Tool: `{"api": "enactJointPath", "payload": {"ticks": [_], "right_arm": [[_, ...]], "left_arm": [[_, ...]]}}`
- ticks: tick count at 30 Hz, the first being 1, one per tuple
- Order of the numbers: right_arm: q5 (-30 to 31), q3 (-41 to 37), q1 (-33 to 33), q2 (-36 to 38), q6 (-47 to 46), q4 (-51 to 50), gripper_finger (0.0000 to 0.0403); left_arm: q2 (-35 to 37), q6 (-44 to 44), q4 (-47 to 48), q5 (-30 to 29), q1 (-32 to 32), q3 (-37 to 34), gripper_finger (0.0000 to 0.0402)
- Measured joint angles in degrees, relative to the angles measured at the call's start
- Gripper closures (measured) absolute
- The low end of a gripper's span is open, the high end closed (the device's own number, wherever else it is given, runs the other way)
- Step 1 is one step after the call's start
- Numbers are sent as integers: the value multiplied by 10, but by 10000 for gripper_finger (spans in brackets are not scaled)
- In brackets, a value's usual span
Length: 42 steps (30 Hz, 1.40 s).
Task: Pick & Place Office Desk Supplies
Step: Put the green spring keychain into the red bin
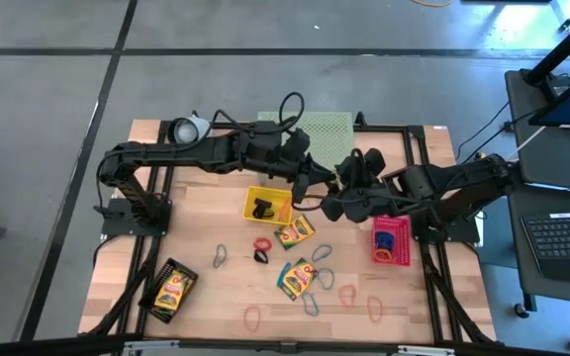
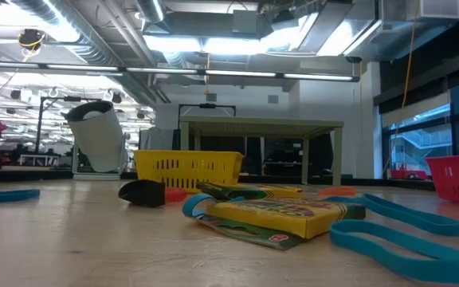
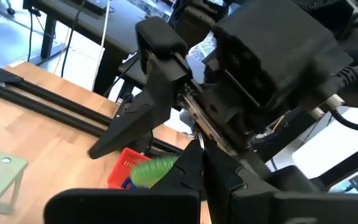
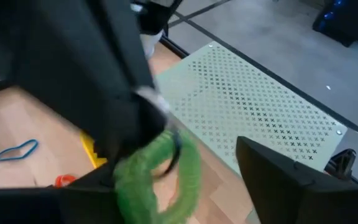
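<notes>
Meeting above the table centre, the left gripper (image 1: 317,184) is closed on a green loop (image 4: 160,171), while the right gripper (image 1: 332,198) stands fully open just beside it (holding nothing). Three crayon boxes are visible: one (image 1: 294,232) beside the yellow tray (image 1: 252,197), one (image 1: 297,279) nearer the front edge, one (image 1: 170,292) in the black tray (image 1: 188,274). One black clip (image 1: 261,209) lies in the yellow tray; another (image 1: 261,256) lies on the table (image 1: 196,237). Loose loops are scattered across the front; their count cannot be fixed.
</notes>
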<state>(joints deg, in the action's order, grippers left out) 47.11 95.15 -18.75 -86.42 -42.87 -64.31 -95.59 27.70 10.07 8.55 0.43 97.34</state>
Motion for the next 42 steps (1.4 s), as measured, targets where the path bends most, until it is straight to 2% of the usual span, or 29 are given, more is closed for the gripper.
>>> {"api": "enactJointPath", "payload": {"ticks": [3,7,8,11,19,28,31,33,35,37,42], "right_arm": [[0,-1,2,-4,-11,-6,235],[10,0,1,-6,-12,-7,366],[13,0,-1,-6,-8,-7,378],[29,0,-7,-6,-20,-7,379],[19,0,-30,2,-36,-21,381],[9,0,-81,37,-127,-56,381],[-3,0,-94,50,-188,-102,381],[-26,0,-101,59,-250,-170,382],[-75,0,-107,64,-317,-250,382],[-134,-7,-115,69,-334,-255,382],[-277,-69,-135,92,-354,-256,382]], "left_arm": [[0,0,4,3,0,0,400],[0,2,8,-1,0,0,399],[0,2,9,-1,0,0,398],[0,3,18,-2,0,0,395],[0,-3,50,-2,9,0,368],[0,-10,55,17,20,0,315],[0,-29,56,32,23,0,306],[2,-60,71,64,23,0,302],[3,-96,108,91,17,1,302],[4,-134,181,99,0,1,302],[-4,-199,369,32,-62,-20,304]]}}
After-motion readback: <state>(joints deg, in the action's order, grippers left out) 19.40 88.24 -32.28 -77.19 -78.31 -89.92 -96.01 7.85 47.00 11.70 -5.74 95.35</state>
